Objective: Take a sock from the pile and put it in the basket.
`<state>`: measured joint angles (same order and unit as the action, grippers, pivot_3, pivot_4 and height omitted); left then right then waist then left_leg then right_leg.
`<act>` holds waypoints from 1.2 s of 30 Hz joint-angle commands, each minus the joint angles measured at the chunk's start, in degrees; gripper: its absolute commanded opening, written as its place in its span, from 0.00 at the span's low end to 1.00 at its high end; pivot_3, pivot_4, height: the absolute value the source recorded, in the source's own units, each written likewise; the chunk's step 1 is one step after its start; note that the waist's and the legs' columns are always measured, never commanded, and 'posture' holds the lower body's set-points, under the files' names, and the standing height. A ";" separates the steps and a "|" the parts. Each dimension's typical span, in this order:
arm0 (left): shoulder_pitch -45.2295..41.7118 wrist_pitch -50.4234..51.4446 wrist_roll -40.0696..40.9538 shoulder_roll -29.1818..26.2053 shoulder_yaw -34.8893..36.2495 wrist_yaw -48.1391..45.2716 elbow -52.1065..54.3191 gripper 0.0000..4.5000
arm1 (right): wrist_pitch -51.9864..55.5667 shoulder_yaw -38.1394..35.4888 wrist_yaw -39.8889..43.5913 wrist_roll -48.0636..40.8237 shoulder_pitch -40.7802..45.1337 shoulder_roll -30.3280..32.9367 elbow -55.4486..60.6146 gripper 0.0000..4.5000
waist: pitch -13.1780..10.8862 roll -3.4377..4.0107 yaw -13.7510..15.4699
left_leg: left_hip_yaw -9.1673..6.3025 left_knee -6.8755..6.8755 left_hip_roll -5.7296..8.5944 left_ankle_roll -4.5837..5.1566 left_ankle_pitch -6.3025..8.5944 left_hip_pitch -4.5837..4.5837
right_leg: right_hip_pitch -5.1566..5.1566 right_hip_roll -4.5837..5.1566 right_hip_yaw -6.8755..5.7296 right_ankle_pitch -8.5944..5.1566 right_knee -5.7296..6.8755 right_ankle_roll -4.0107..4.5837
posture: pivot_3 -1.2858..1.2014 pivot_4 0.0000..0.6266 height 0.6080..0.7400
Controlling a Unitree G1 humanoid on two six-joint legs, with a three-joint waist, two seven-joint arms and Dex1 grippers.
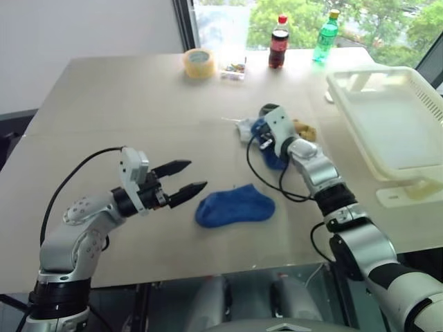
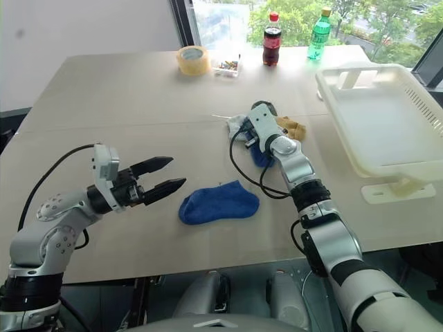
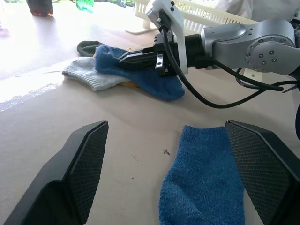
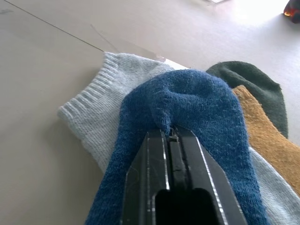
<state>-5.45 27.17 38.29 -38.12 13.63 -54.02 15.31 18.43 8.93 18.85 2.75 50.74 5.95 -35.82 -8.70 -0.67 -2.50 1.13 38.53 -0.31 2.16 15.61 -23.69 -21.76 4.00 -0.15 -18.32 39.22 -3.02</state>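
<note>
The pile (image 1: pixel 304 129) of socks lies on the table just left of the white basket (image 1: pixel 346 97). In the right wrist view it shows a blue sock (image 4: pixel 187 103) on top of a grey-white one (image 4: pixel 98 112), with a mustard sock (image 4: pixel 262 131) and a dark sock (image 4: pixel 253 84) beside it. My right gripper (image 4: pixel 169 136) is shut on a fold of that blue sock, low over the pile. Another blue sock (image 1: pixel 234 205) lies flat by itself nearer to me. My left gripper (image 1: pixel 196 174) hovers open just left of it, holding nothing.
At the table's far edge stand a roll of tape (image 1: pixel 198 62), a small clear box (image 1: pixel 232 69), a cola bottle (image 1: pixel 278 41) and a green bottle (image 1: pixel 326 36). The basket sits raised on a white foot (image 1: pixel 408 196) at the right edge.
</note>
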 commanded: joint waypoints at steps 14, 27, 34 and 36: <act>2.41 -0.29 1.48 -1.56 5.04 -0.10 -0.18 0.95 | -7.39 14.75 23.32 -2.24 -2.09 -5.86 11.31 0.01 | -0.01 0.01 -0.04 | -0.02 -0.02 -0.02 0.00 0.00 0.03 | -0.03 -0.03 -0.01 0.00 0.03 0.00 | 0.52 0.24 1.00; 2.23 -0.78 -4.47 -0.16 0.85 4.95 -2.74 0.95 | -1.74 12.47 27.61 -3.03 -8.06 -1.00 25.61 0.48 | 0.01 -0.02 0.40 | -0.16 0.00 0.00 -0.04 -0.02 0.01 | 0.02 0.05 -0.12 0.00 -0.07 0.00 | 0.52 0.24 1.00; -6.91 -2.39 -13.77 3.23 -6.53 11.14 -12.05 0.95 | 23.42 6.39 23.39 -6.63 -13.67 4.30 43.46 0.48 | 0.02 -0.02 1.15 | -0.20 0.01 0.01 -0.04 -0.02 -0.04 | -0.02 0.01 -0.12 0.00 0.10 0.01 | 0.52 0.24 1.00; -10.39 -3.58 -17.86 3.68 -9.24 12.57 -17.20 0.95 | 27.56 6.41 21.18 -6.00 -15.69 5.13 43.60 0.48 | 0.03 0.00 1.33 | -0.17 0.00 0.01 -0.04 -0.02 -0.03 | -0.03 0.02 -0.10 0.00 0.13 0.01 | 0.52 0.24 1.00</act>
<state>-14.11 25.47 23.66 -34.53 5.56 -42.97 1.12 41.79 16.19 41.96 -2.86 35.95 11.02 5.58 -8.67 -0.67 -1.17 0.96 38.54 -0.28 2.12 15.59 -23.68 -21.79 4.01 -0.27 -18.32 39.41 -3.01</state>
